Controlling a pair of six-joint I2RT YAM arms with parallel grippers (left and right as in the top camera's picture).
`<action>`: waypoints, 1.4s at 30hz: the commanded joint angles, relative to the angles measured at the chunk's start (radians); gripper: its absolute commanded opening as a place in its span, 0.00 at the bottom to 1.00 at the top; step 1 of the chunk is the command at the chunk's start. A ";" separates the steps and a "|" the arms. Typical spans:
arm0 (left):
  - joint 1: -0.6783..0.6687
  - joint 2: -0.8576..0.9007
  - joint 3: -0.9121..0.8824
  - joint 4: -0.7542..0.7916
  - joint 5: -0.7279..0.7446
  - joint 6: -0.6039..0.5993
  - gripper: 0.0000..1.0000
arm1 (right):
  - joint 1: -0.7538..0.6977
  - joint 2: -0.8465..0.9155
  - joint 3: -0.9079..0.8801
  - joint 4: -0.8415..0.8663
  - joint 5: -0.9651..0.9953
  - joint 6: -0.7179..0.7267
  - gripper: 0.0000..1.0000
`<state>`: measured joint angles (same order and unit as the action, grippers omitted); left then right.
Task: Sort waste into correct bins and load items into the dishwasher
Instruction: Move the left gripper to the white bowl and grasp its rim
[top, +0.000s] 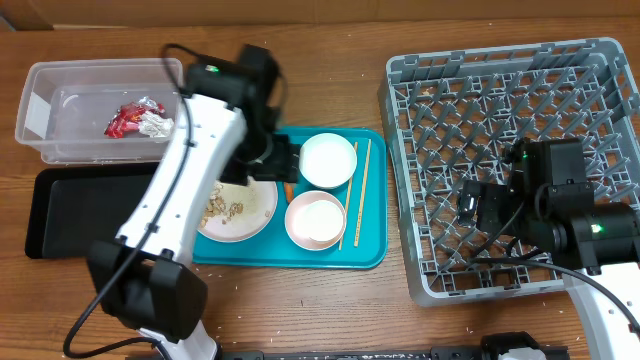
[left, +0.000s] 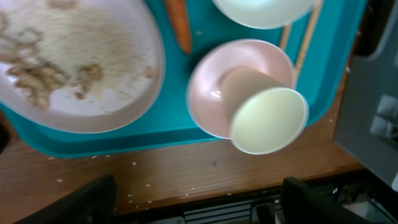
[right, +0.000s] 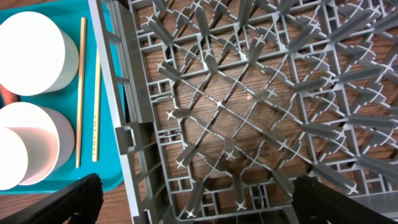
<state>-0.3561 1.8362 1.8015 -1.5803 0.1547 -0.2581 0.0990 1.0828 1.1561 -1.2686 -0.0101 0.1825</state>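
Note:
My left gripper (left: 199, 205) is open and holds nothing; it hangs over the teal tray (top: 372, 252) by the plate's far edge. The white plate (left: 93, 81) carries beige scraps (left: 37, 78). An orange carrot (left: 179, 25) lies beside it. A white cup (left: 268, 119) stands upright in the pink bowl (left: 208, 93). Behind them is the white bowl (top: 328, 160), and to the right are the chopsticks (top: 355, 195). A red and silver wrapper (top: 135, 120) lies in the clear tub (top: 40, 110). My right gripper (right: 205, 199) stands open and empty over the grey dish rack (right: 249, 106).
The black tray (top: 80, 210) lies in front of the clear tub, left of the teal tray. The left arm (top: 190, 170) crosses above the plate's left side. Small crumbs dot the wooden table (top: 300, 300) at the front.

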 joint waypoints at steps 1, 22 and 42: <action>-0.099 -0.019 -0.007 0.016 0.000 -0.016 0.87 | -0.003 -0.005 0.028 0.000 0.009 0.001 1.00; -0.211 -0.018 -0.405 0.394 -0.065 -0.087 0.52 | -0.003 -0.005 0.028 -0.001 0.010 0.001 1.00; -0.161 -0.019 -0.381 0.395 -0.136 -0.111 0.04 | -0.003 -0.005 0.028 -0.002 0.010 0.001 1.00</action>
<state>-0.5602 1.8305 1.3594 -1.1419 0.0807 -0.3668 0.0986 1.0828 1.1564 -1.2755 -0.0101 0.1829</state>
